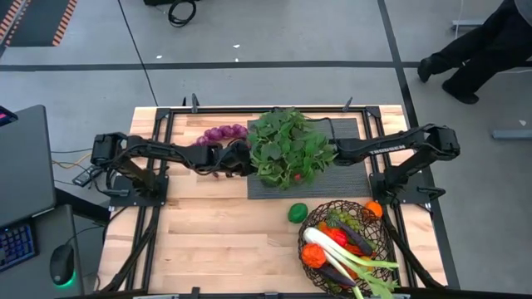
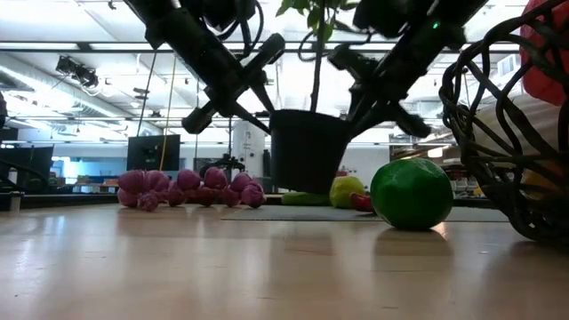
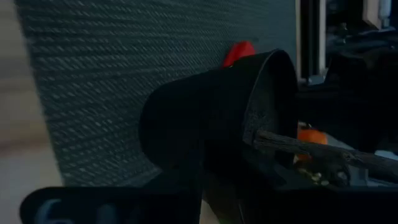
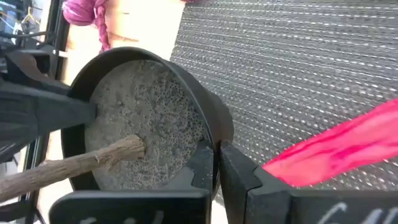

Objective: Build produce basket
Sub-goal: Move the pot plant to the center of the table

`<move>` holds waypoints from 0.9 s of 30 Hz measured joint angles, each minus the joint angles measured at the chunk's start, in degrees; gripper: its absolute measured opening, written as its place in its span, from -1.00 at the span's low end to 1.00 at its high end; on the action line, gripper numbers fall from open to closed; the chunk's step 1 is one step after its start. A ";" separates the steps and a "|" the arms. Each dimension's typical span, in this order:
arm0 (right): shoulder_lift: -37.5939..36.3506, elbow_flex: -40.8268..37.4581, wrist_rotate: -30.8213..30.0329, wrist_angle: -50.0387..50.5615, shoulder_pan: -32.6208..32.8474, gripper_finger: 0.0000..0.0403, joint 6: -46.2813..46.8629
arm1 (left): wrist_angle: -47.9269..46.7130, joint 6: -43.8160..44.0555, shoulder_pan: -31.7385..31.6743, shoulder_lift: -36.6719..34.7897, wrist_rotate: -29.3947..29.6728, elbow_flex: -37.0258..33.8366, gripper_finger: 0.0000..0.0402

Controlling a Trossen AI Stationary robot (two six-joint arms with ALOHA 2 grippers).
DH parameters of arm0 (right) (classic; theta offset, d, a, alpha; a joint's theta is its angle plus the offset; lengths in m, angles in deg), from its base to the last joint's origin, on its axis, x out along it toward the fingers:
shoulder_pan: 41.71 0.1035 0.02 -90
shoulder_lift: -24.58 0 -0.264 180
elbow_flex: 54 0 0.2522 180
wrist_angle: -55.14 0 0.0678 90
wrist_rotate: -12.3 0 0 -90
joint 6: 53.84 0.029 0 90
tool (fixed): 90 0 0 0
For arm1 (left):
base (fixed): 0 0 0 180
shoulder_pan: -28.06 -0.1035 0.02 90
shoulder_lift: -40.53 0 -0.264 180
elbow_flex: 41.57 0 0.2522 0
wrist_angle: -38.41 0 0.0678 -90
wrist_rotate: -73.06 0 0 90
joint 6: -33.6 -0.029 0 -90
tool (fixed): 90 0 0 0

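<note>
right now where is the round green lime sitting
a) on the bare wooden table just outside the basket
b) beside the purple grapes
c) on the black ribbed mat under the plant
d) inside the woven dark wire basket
a: the high view shows the round green lime resting on the bare wooden table, just outside the rim of the woven dark wire basket, off the black ribbed mat and far from the purple grapes.
</note>
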 joint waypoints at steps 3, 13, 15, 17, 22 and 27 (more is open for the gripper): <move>1.25 0.02 1.52 -1.52 -1.34 -0.92 -1.07 | -0.95 -1.09 -1.67 0.07 -0.39 0.02 -0.62; 8.62 0.02 8.18 -11.37 -3.02 -0.83 0.79 | -7.42 -2.21 -4.92 0.11 -0.32 0.03 -0.53; 9.47 0.07 9.48 -12.67 -3.02 -0.81 0.44 | -8.75 -2.13 -4.85 0.14 -0.50 0.04 -0.49; 9.94 0.31 9.74 -14.29 -2.79 -0.80 -0.19 | -9.82 -2.18 -4.69 0.31 -0.79 0.24 -0.44; 10.25 0.31 9.28 -17.43 -2.78 -0.81 -1.44 | -10.55 -3.57 -4.77 0.39 -0.62 0.24 -0.33; 10.14 0.27 8.73 -18.44 -2.67 -0.83 -2.08 | -10.30 -4.02 -4.83 0.70 -0.21 0.13 -0.27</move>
